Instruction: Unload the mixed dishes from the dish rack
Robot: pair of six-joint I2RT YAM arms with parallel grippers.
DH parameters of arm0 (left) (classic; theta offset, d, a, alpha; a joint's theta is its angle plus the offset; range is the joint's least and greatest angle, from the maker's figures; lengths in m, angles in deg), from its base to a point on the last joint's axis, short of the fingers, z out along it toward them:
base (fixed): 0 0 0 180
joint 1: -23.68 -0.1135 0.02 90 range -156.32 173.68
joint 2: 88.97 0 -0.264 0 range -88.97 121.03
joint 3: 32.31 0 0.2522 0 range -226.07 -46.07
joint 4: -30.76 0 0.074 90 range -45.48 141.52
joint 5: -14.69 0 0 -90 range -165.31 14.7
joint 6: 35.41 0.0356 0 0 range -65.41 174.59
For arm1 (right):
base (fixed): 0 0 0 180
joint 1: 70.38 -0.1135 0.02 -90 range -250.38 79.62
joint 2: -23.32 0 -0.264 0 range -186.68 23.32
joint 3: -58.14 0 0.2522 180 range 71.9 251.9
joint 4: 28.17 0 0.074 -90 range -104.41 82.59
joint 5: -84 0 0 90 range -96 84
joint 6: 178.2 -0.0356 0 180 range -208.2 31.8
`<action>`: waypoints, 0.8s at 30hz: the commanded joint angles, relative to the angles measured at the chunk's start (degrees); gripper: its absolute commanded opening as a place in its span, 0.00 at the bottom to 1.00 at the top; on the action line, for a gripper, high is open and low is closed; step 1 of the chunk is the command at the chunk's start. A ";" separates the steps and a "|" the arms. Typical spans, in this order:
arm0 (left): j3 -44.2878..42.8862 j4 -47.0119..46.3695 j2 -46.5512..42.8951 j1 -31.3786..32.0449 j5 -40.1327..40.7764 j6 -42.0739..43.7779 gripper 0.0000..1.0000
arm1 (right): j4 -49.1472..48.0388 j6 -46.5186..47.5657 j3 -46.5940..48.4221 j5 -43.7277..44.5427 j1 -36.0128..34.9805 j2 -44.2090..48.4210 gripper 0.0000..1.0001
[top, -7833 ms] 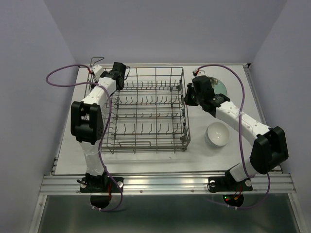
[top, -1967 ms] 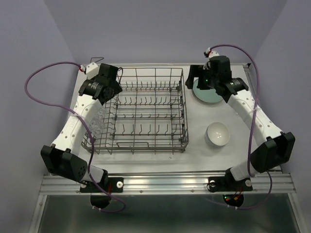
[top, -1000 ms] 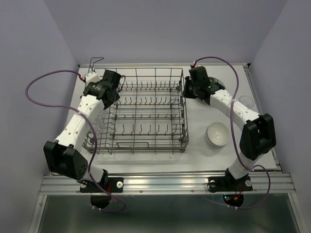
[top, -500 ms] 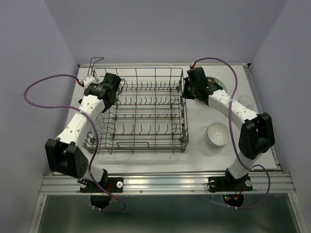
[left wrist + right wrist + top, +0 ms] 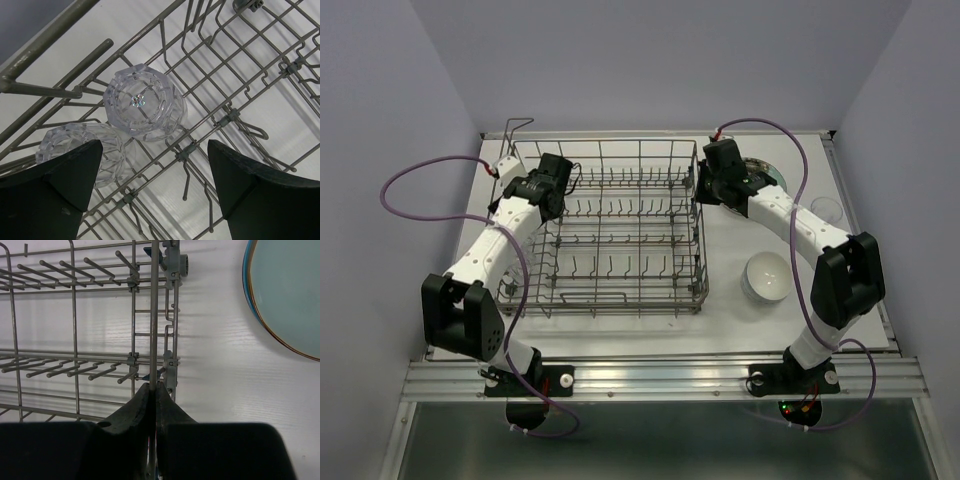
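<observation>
Right gripper point(image 5: 708, 188) sits at the far right rim of the dish rack point(image 5: 620, 302) in the top view. The left gripper point(image 5: 552, 180) is above its far left corner, and a white bowl point(image 5: 766, 275) stands on the bench point(image 5: 720, 320) to the right of the rack.

Left wrist view: the left gripper point(image 5: 155, 150) hangs wide open over two clear glasses point(image 5: 144, 107), upside down inside the rack.

Right wrist view: the right gripper point(image 5: 152, 390) is clamped on the rack's rim wire, with a pale green plate point(image 5: 287, 295) on the bench nearby.

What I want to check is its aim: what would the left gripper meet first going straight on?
Probably the glass centred ahead between the open left gripper's fingers, though depth is unclear; a second glass sits aside, by one finger.
</observation>
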 commanded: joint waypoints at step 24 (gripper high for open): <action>-0.03 7.31 9.84 0.45 10.05 -22.41 0.99 | -3.72 2.80 -2.94 -3.43 -0.90 2.02 0.01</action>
